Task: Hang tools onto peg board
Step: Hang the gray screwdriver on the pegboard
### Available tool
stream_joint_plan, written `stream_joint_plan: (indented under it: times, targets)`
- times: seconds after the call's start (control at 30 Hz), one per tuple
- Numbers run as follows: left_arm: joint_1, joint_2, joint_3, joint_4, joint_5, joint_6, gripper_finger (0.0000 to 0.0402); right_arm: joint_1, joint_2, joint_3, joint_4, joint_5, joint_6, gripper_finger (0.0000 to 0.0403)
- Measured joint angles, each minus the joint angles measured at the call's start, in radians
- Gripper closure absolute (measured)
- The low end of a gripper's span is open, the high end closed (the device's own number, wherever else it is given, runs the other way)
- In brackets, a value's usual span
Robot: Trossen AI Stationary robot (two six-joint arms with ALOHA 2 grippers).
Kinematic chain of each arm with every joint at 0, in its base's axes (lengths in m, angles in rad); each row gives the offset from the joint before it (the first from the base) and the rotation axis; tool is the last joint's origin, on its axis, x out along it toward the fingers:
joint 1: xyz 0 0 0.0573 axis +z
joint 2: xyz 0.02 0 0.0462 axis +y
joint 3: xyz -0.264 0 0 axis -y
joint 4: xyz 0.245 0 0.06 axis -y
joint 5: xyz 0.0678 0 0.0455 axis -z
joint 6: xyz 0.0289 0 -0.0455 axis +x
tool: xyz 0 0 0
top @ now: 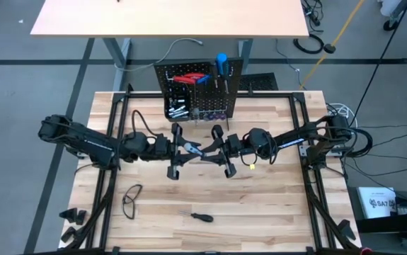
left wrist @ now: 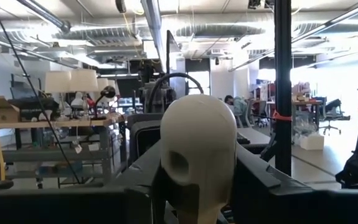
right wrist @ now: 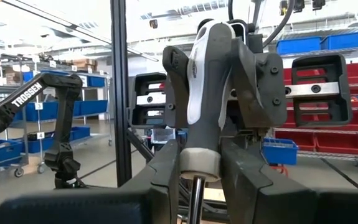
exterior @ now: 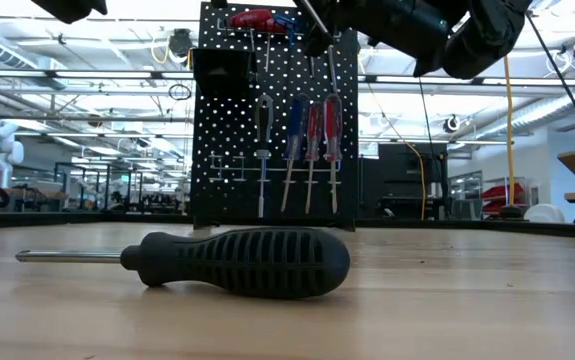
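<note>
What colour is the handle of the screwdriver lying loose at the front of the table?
Black, with a ribbed grip; the screwdriver shows best in the low view.

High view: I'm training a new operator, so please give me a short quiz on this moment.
1. True or false: the black screwdriver lies on the table.
2. The right gripper is shut on: A) pliers, B) the grey-handled tool, C) nothing.
3. Fill in: the glasses lie on the ___ arm's side of the table.
Key: 1 true; 2 B; 3 left.
</note>
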Motion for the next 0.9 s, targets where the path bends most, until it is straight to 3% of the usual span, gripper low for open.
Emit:
stream_joint_plan:
  times: [0.13,0.27,0.4,0.5,0.67,0.9]
  targets:
    - [0.000,-0.020,0.000,-0.028,-0.001,0.000,0.0280,0.000,0.000,0.000,-0.017,0.001,-0.002,0.0312]
    - [-0.001,-0.079,0.014,-0.156,-0.002,-0.002,0.0280,-0.003,-0.030,0.000,-0.076,0.014,0.014,0.0214]
    - [0.000,-0.157,0.077,-0.438,-0.015,-0.008,0.0280,-0.003,-0.107,0.001,-0.223,0.010,-0.011,0.0128]
    - [0.000,-0.195,0.166,-0.707,-0.016,-0.050,0.0280,0.000,-0.174,0.001,-0.331,0.005,-0.074,0.0092]
    - [0.004,-0.176,0.336,-1.116,0.025,-0.122,0.0280,0.016,-0.257,0.019,-0.484,0.006,-0.139,0.0081]
    - [0.016,-0.050,0.459,-1.334,0.032,-0.200,0.0280,0.057,-0.243,0.233,-0.916,0.176,-0.209,0.0102]
